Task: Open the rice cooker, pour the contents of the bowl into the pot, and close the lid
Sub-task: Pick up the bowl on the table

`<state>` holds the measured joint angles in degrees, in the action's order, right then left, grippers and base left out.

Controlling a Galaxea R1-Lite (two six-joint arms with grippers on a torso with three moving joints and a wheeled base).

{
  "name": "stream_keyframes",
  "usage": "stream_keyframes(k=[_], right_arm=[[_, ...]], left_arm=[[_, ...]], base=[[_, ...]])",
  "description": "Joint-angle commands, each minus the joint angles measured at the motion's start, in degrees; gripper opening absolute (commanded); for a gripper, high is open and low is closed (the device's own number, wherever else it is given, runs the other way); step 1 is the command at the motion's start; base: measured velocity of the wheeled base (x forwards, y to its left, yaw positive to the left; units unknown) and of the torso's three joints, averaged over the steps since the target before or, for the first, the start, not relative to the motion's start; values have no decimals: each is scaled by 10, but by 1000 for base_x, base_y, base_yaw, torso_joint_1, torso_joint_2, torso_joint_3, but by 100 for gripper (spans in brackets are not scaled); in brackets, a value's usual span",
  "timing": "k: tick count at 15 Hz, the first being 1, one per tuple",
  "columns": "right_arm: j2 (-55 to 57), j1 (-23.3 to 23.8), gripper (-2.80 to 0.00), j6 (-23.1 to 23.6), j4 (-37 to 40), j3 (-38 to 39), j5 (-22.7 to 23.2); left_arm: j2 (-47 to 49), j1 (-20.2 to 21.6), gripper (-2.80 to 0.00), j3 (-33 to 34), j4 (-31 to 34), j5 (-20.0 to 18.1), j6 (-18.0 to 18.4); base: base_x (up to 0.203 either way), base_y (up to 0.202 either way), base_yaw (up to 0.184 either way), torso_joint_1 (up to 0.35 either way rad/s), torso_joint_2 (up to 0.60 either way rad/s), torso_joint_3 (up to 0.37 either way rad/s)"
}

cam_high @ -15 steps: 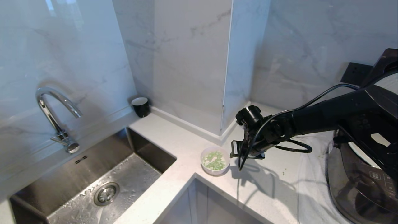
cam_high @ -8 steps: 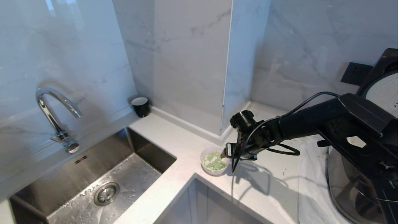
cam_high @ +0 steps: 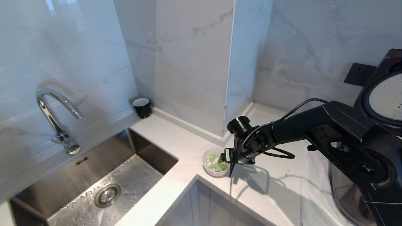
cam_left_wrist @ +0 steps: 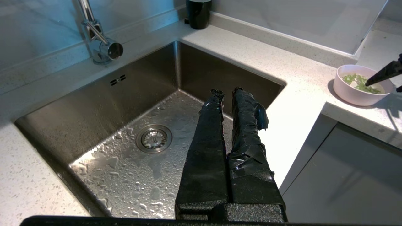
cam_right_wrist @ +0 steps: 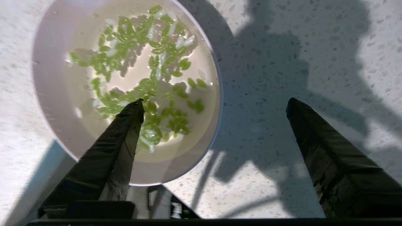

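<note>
Pale pink bowl (cam_high: 215, 162) of green contents (cam_right_wrist: 147, 78) sits on the desk (cam_high: 276, 188) near its inner corner; the right hand (cam_right_wrist: 213, 103) hangs spread wide over its rim, one finger above the bowl, one outside

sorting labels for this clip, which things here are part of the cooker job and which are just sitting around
Part of the job:
- bowl with green contents
- rice cooker, lid already up
- right gripper, open astride the bowl's rim

Just lying about:
- sink
- faucet
- black cup
- wall socket
- left gripper, parked above the sink
</note>
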<state>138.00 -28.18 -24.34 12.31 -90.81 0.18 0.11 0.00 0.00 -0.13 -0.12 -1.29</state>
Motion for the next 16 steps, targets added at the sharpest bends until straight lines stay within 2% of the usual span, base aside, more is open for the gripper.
stream_keyframes(k=[1, 10, 16], right_arm=[[10, -5, -280, 4, 5, -6, -9], [11, -6, -280, 1, 9, -13, -19], [-10, 0, -280, -11, 38, -3, -19]], left_arm=[[1, 0, -280, 1, 0, 0, 0], [1, 0, -280, 1, 0, 0, -2], [1, 0, -280, 1, 0, 0, -2]], base=[[0, 0, 0, 0, 0, 0], [0, 0, 0, 0, 0, 0], [0, 0, 0, 0, 0, 0]])
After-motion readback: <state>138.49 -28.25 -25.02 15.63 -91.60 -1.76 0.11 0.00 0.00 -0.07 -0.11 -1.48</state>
